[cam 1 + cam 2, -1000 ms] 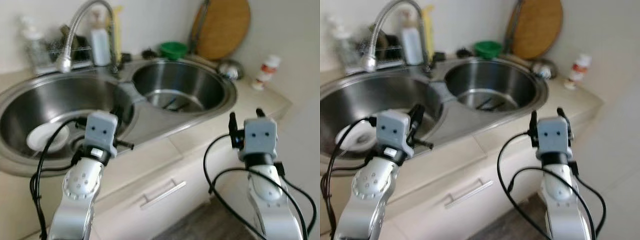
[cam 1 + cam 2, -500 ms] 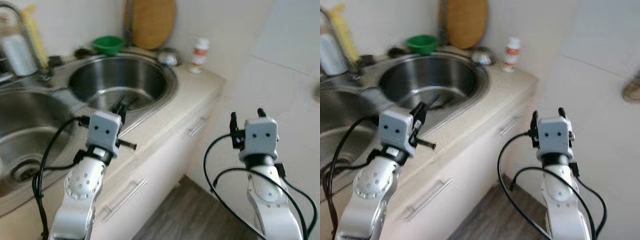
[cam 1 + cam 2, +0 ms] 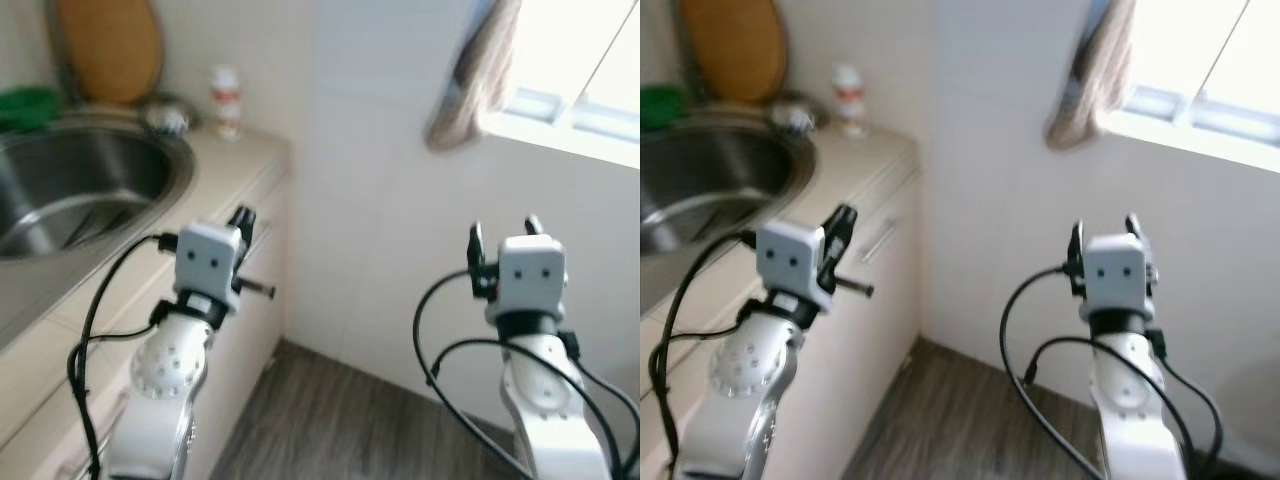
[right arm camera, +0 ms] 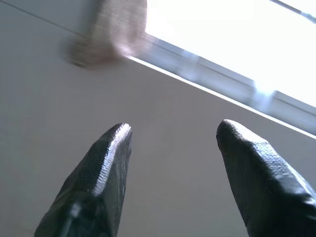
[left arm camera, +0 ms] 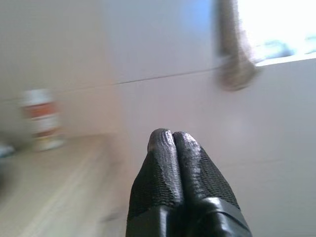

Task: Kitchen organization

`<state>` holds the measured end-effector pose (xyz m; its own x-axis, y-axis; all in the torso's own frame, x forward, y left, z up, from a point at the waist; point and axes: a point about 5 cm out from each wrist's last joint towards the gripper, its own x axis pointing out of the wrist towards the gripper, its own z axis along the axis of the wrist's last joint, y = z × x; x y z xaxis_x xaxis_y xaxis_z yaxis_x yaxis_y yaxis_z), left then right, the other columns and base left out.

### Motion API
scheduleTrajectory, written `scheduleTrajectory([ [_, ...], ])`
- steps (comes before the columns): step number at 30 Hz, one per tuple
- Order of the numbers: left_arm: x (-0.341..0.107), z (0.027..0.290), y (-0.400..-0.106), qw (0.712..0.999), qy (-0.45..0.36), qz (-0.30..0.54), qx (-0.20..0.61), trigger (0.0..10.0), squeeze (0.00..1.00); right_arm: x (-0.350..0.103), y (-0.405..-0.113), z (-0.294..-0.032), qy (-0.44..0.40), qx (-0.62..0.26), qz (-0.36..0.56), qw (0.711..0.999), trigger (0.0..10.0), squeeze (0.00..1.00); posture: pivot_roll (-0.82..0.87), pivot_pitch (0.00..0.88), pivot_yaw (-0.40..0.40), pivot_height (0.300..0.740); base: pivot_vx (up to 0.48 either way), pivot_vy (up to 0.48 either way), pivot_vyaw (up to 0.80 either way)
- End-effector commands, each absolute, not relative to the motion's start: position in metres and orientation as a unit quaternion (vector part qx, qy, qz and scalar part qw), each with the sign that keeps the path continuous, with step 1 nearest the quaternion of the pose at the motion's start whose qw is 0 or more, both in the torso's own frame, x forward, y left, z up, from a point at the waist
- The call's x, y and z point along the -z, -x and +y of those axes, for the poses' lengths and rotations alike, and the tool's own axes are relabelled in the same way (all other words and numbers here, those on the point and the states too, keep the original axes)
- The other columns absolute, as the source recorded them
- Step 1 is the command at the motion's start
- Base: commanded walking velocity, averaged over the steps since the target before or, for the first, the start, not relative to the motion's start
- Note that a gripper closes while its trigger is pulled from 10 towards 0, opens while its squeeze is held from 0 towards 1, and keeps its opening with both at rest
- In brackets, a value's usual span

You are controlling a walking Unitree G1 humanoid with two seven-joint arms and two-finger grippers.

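Kitchen sink (image 3: 70, 190) is being carried to the upper left of the frame as the view is swung right, toward a white wall and hanging cloth (image 3: 478, 75). Nothing is being handled: left claw (image 3: 243, 222) is clenched on nothing out past the bench's edge, right claw (image 3: 502, 238) is being held released before the wall, so a turn away from the sink is being made.

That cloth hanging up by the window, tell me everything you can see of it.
The cloth is beige-tan, soft-looking like a towel, though blurred. It hangs limp in a bunched vertical fold against the white wall, beside the bright window's sill, its rounded lower end dangling free just below sill level. Its top runs out of frame, so what holds it up can't be seen. Neither gripper touches it. Weave and pattern are too blurred to tell.
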<state>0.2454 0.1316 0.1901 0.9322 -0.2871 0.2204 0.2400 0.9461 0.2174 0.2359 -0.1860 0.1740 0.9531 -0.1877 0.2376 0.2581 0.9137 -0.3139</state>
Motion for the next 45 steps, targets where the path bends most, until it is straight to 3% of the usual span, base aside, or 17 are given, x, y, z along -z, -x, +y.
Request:
scheduleTrajectory([
  [1,-0.191,0.135,-0.245,0.978,-0.103,-0.126,0.133,10.0,0.00,-0.176,-0.234,-0.184,0.174,0.119,-0.106,0.972,10.0,0.00,0.11,0.000,-0.065,0.740,0.000,0.000,-0.80],
  [17,-0.181,0.135,-0.247,0.978,-0.119,-0.096,0.144,10.0,0.00,-0.162,-0.230,-0.192,0.172,0.145,-0.059,0.973,10.0,0.00,0.10,0.000,-0.047,0.740,0.000,0.000,-0.80],
  [23,-0.181,0.135,-0.247,0.977,-0.123,-0.096,0.147,10.0,0.00,-0.156,-0.231,-0.193,0.171,0.144,-0.038,0.974,10.0,0.00,0.10,0.000,-0.047,0.740,0.000,0.000,0.00],
  [40,-0.179,0.137,-0.247,0.978,-0.119,-0.094,0.140,10.0,0.00,-0.154,-0.237,-0.201,0.166,0.174,-0.018,0.970,10.0,0.00,0.11,0.000,-0.046,0.740,0.000,-0.469,0.00],
  [45,-0.181,0.138,-0.248,0.980,-0.108,-0.098,0.136,10.0,0.00,-0.152,-0.236,-0.205,0.160,0.187,-0.006,0.969,10.0,0.00,0.11,0.000,-0.047,0.740,0.000,0.000,-0.80],
])
